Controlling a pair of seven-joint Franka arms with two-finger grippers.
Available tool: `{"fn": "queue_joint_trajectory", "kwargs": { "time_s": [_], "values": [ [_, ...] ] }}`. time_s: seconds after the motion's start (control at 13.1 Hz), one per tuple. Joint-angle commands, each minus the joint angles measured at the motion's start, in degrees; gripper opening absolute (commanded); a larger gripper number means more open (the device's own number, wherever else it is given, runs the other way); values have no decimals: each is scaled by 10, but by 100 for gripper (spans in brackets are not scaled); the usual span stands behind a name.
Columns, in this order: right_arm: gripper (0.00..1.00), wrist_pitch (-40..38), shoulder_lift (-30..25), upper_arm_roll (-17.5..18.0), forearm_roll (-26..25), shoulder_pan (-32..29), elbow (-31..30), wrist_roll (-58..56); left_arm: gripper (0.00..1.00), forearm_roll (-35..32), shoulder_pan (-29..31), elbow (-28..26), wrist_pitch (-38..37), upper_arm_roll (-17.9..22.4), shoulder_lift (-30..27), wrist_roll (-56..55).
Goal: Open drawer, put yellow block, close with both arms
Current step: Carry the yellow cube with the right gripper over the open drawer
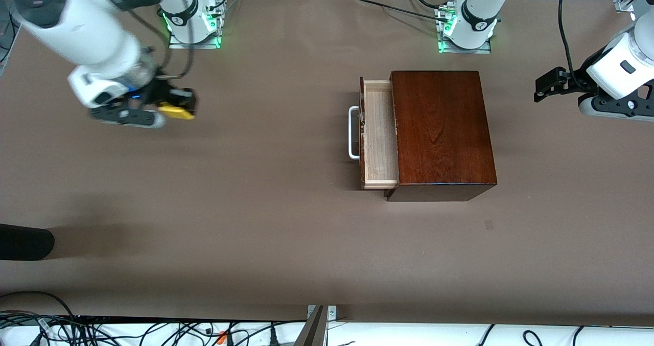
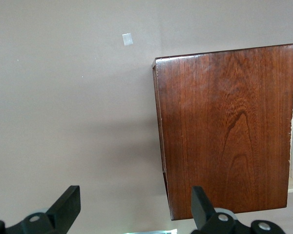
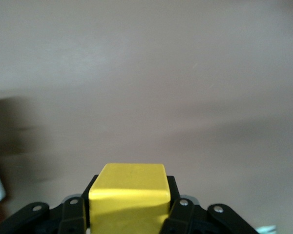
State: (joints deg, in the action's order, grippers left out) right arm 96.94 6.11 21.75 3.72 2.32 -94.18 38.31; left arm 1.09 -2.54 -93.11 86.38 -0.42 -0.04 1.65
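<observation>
On the brown table (image 1: 265, 223), a dark reddish-brown wooden box (image 1: 442, 131) is seen, set toward the left arm's end. All other places are given from this box. Its drawer (image 1: 379, 131) is pulled out on the side facing the right arm's end of the table, so that the pale wood lining is exposed. A white bar handle (image 1: 353, 132) is fixed to the drawer front, and nothing can be seen lying in the drawer.

Well apart from the box, toward the right arm's end, the right arm (image 1: 76, 24) is stretched out over bare table. Its claw (image 1: 171, 108) is clenched on the yellow block (image 1: 176, 111), which is carried in the air above the table and toward the drawer. In the right wrist view the block (image 3: 129, 197) is shown gripped between the two black fingers (image 3: 73, 214), with only plain brown table below it.

Off the box's other end, the left arm (image 1: 621, 70) is held out over the edge of the table. Its claw (image 1: 549, 85) is released and nothing is gripped by it; in the left wrist view the two black fingers (image 2: 63, 207) are spread wide apart, with the box top (image 2: 224, 131) and bare table seen below them. A small pale mark (image 2: 128, 39) is seen on the table near the box.
</observation>
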Motion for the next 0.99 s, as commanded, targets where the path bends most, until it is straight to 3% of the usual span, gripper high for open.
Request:
{"fn": "queue_joint_trajectory", "kwargs": {
  "time_s": [0.0,0.61,0.91],
  "values": [
    [0,-21,56,0,9,71,71,172,100,4,1,-1,-1,-3,-5,11],
    [0,-13,230,-3,-16,238,274,739,100,4,-5,0,3,-3,-3,10],
    [0,44,273,-5,-17,293,297,881,100,4,-5,0,2,-3,-1,10]
  ]
}}
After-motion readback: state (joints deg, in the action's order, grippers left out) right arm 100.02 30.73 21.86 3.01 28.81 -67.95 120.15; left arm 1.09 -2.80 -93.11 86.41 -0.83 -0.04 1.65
